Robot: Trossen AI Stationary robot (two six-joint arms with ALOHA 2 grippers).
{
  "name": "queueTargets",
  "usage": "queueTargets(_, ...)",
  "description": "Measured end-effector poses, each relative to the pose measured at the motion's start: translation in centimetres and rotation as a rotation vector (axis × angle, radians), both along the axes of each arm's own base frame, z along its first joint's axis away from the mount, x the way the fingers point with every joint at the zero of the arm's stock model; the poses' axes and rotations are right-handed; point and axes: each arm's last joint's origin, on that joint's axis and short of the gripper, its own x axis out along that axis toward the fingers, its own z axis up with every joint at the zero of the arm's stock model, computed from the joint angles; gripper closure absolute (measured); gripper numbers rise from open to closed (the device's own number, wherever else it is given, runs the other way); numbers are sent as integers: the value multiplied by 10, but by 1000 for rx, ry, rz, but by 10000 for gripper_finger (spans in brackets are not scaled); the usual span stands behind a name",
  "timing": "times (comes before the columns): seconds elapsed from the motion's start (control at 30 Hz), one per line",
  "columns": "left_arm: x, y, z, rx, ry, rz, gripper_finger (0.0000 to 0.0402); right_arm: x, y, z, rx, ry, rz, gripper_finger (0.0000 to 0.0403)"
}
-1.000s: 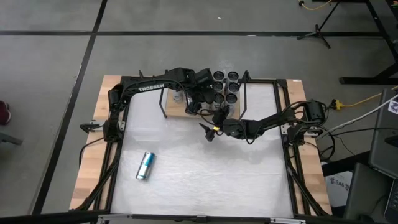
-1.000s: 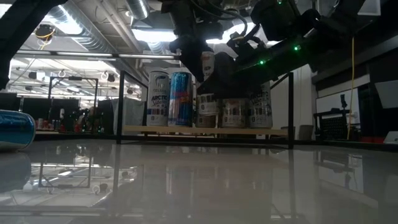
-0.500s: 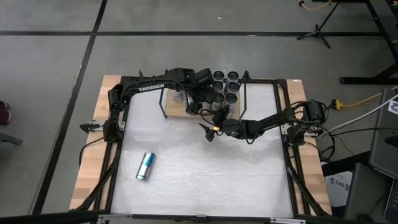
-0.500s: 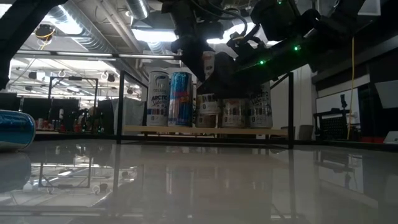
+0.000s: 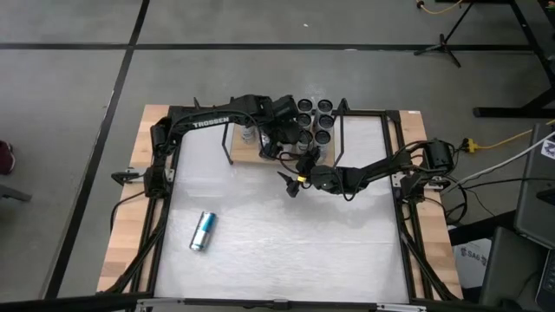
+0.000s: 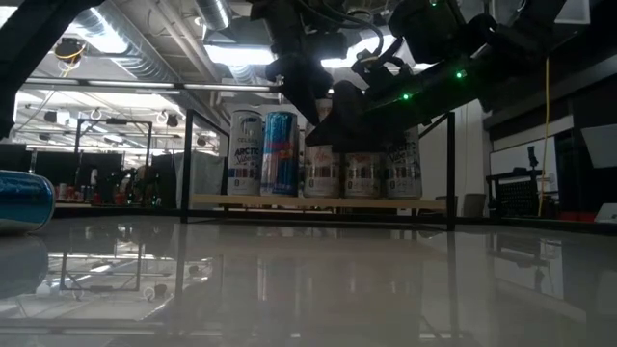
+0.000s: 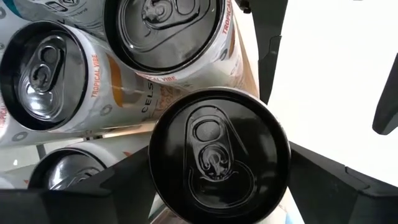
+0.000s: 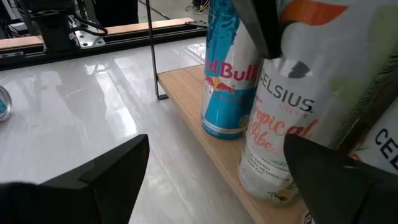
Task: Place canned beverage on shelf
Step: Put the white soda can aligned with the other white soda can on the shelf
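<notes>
Left claw [image 7: 217, 186] sat over the shelf [image 6: 318, 202], straddling the white can [image 7: 219, 155] w/ fingers [image 7: 93, 193] spread just clear of its sides, so grip looked released. Can stood upright on the shelf board, front row, beside the blue can [image 6: 280, 152] and touching other cans behind it. Right claw [image 8: 211, 180] waited open just off the shelf's front edge, facing the cans. Spare can [image 5: 203, 230] lay on the worktop [image 5: 286, 243], well away from the shelf.

Risk: lifting out crooked could snag the rim and tip the can into its neighbours, maybe off the front edge.
</notes>
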Motion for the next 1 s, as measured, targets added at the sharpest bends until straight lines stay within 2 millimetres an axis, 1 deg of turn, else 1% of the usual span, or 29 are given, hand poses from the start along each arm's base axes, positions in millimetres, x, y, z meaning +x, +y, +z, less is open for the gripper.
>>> queueTargets(0.4,1,-2,2,11,-13,-2,93,0,0,0,0,1,0,40)
queueTargets(0.67,-1,-14,15,87,-21,5,93,0,0,0,0,5,0,40)
queueTargets(0.9,-2,-28,22,63,-29,20,93,0,0,-1,0,9,1,40)
queueTargets(1.0,-8,-34,27,47,-23,34,93,0,0,-1,0,10,1,40)
